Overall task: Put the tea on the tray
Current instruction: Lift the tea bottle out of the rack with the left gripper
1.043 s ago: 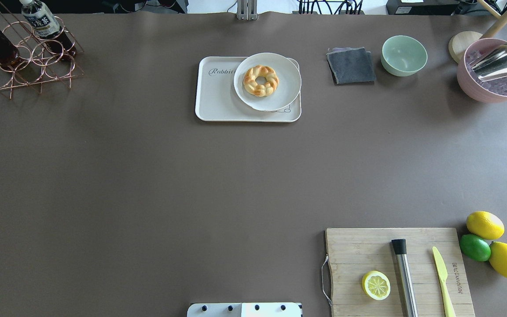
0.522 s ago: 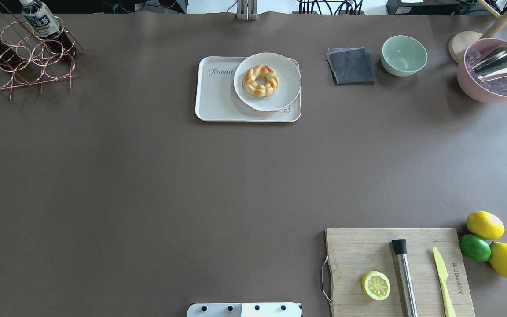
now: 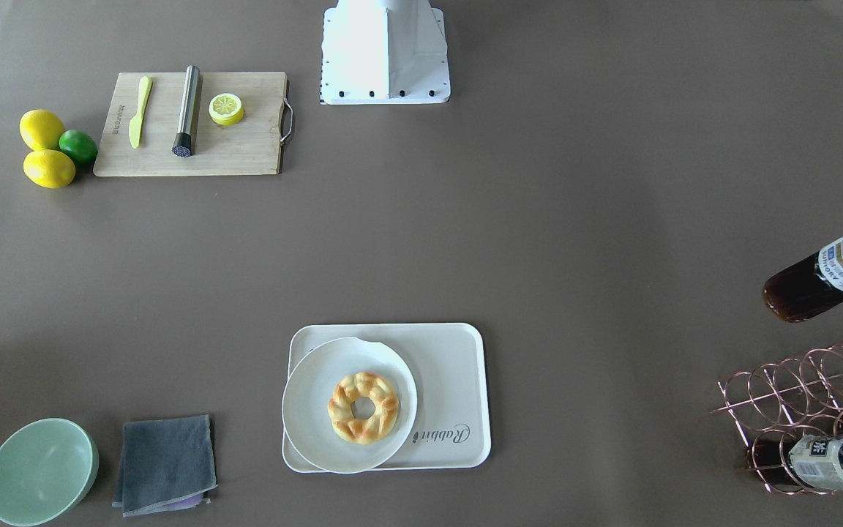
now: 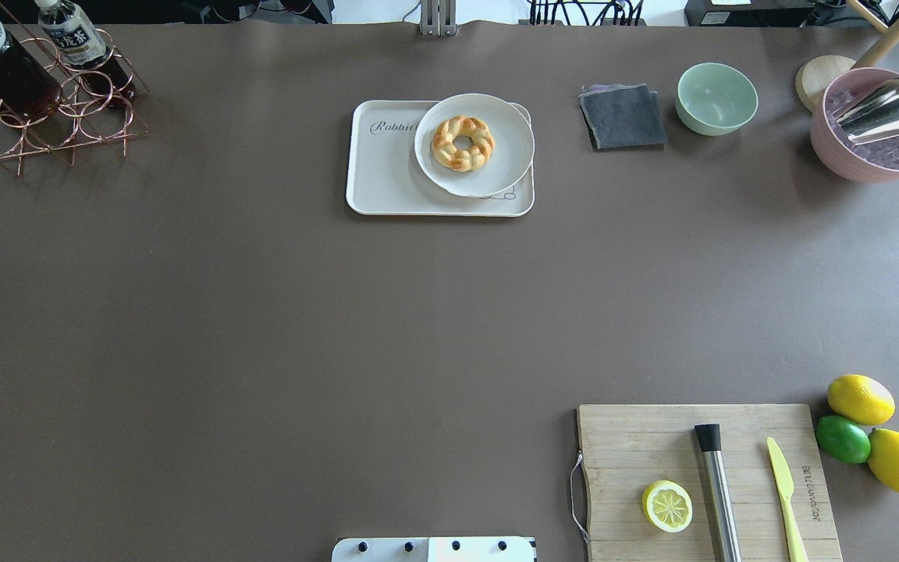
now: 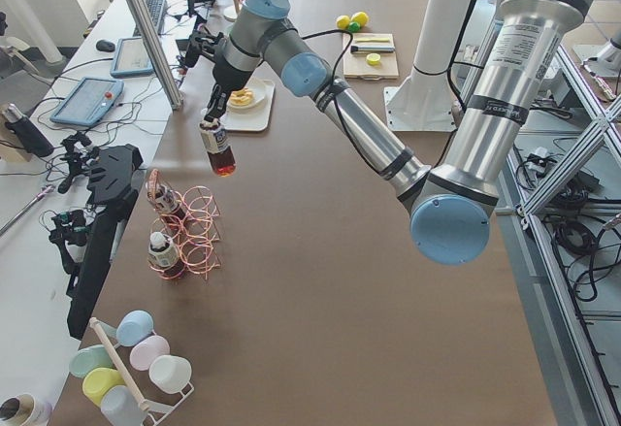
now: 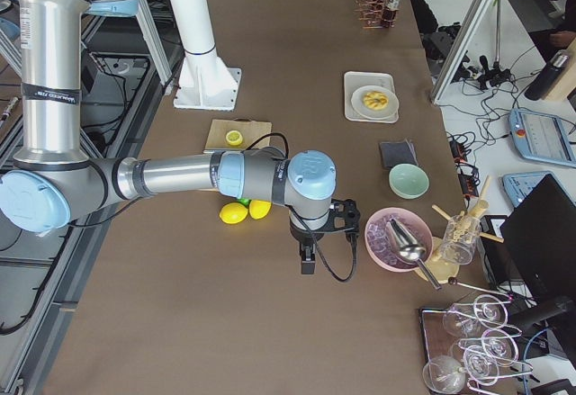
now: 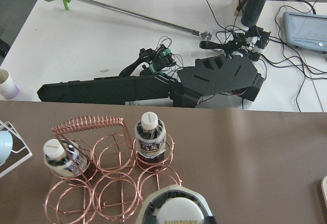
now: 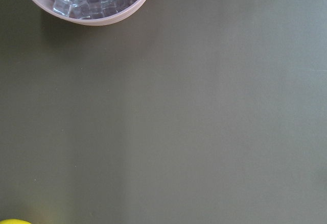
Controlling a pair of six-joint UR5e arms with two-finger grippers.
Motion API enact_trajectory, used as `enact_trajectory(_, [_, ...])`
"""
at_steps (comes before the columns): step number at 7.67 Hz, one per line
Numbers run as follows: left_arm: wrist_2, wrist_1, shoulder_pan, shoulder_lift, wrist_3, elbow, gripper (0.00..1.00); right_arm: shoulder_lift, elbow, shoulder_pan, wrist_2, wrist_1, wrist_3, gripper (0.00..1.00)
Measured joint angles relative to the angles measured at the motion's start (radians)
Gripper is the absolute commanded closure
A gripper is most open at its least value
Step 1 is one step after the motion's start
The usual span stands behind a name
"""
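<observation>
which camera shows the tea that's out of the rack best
Exterior left: the tea shows almost whole, clear of the rack. Front-facing and overhead crop it at the edge; the left wrist sees only its top.

Far side of desk [image 4: 262,312]: copper wire rack [image 4: 51,129] at L corner, round plate [image 4: 508,144] w/ braided donut [image 4: 463,143] mid, then grey cloth [image 4: 623,116], green bowl [image 4: 716,98], and pink bowl [image 4: 832,152] w/ ice [image 4: 890,152] + metal scoop [image 4: 886,108] to the R. Near R: wooden board [image 4: 629,445] w/ lemon half [image 4: 666,506], steel muddler [image 4: 719,492], yellow-green knife [image 4: 785,496]. 2 lemons [image 4: 860,399] + lime [image 4: 842,439] just beside it.
</observation>
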Motion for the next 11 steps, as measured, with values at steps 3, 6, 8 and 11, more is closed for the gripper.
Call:
enact_trajectory(3, [0.062, 0.055, 0.180, -0.067, -0.195, -0.042, 1.00, 0.001, -0.001, 0.000, 0.001, 0.000, 0.001, 0.00])
enact_trajectory(6, [0.222, 0.250, 0.391, -0.226, -0.336, -0.072, 1.00, 0.002, -0.001, 0.000, 0.001, 0.000, 0.003, 0.00])
enact_trajectory(8, [0.351, 0.374, 0.543, -0.348, -0.418, -0.063, 1.00, 0.003, -0.002, 0.000, 0.001, 0.000, 0.003, 0.00])
enact_trajectory(11, [0.486, 0.474, 0.722, -0.508, -0.541, 0.015, 1.00, 0.002, -0.005, 0.000, -0.001, 0.000, -0.001, 0.00])
